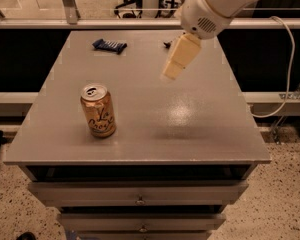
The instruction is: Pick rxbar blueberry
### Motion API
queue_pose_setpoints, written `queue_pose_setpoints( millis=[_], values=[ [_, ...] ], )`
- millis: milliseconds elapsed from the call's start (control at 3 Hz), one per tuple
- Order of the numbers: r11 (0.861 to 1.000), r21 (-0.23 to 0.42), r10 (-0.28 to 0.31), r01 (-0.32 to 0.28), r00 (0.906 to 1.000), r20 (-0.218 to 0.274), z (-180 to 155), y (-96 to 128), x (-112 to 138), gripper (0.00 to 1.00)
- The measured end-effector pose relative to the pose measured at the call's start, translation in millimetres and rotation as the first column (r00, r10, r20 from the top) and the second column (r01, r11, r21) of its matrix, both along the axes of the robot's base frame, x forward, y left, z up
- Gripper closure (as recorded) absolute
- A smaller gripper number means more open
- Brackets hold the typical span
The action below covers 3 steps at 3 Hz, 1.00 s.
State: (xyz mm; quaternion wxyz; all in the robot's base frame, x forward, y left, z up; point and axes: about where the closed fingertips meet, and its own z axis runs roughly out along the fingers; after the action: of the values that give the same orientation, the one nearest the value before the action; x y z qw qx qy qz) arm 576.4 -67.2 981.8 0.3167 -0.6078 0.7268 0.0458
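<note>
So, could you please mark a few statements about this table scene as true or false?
1. The can stands upright near the front left of the table. True.
2. The blue bar lies right beside the can. False: it lies well apart, near the far edge.
3. The gripper holds the blue bar. False: it hangs above the table, to the right of the bar and apart from it.
4. Drawers sit under the tabletop. True.

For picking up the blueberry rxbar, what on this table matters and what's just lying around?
Job: rxbar blueberry, far left; gripper, hovering over the far middle.
Lying about: can, near left; dark item, mostly hidden behind the gripper.
</note>
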Motion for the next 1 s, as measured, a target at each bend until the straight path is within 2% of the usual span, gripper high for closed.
queue_pose_setpoints(
  millis=[333,1000],
  values=[
    [0.986,0.164,-0.027,0.020,0.9987,0.042,-6.0,67.1,104.3,0.00],
    [0.985,0.167,-0.045,0.036,0.9978,0.049,-8.0,66.3,106.7,0.00]
  ],
)
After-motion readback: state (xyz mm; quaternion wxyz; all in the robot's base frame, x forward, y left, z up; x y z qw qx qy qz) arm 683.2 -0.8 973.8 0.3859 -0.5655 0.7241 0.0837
